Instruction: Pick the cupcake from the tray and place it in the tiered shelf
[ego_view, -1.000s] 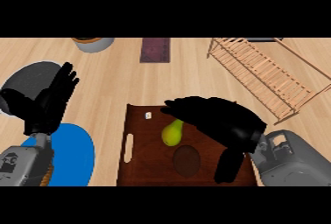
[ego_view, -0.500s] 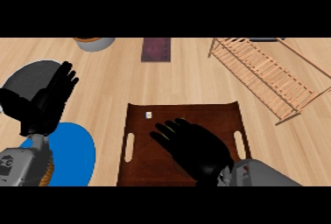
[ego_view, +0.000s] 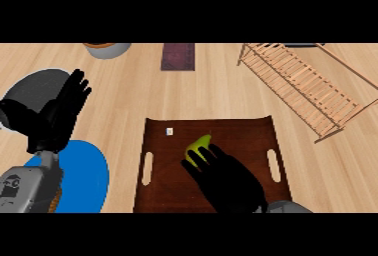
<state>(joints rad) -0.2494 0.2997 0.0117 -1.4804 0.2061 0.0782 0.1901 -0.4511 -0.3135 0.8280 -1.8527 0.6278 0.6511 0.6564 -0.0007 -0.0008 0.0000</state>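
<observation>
A dark brown wooden tray (ego_view: 159, 150) lies on the counter in the middle of the head view. My right hand (ego_view: 225, 180) is spread flat over its centre, fingers straight, their tips touching the near end of a yellow-green fruit (ego_view: 198, 146). No cupcake shows; the hand covers the part of the tray below the fruit. A small white item (ego_view: 169, 131) lies near the tray's far left corner. The tiered shelf (ego_view: 303, 85), a slatted wooden rack, stands at the upper right, apart from the tray. My left hand (ego_view: 63, 110) rests open at the left, fingers up.
A blue plate (ego_view: 85, 175) lies at the lower left beside the tray. A grey round thing (ego_view: 37, 92) sits behind my left hand. At the far edge are a bowl (ego_view: 107, 48) and a dark reddish rectangle (ego_view: 179, 56).
My right hand swung from the tray's right side to over its middle, then drew back toward the near edge, uncovering the yellow-green fruit's far end. The left hand stayed still.
</observation>
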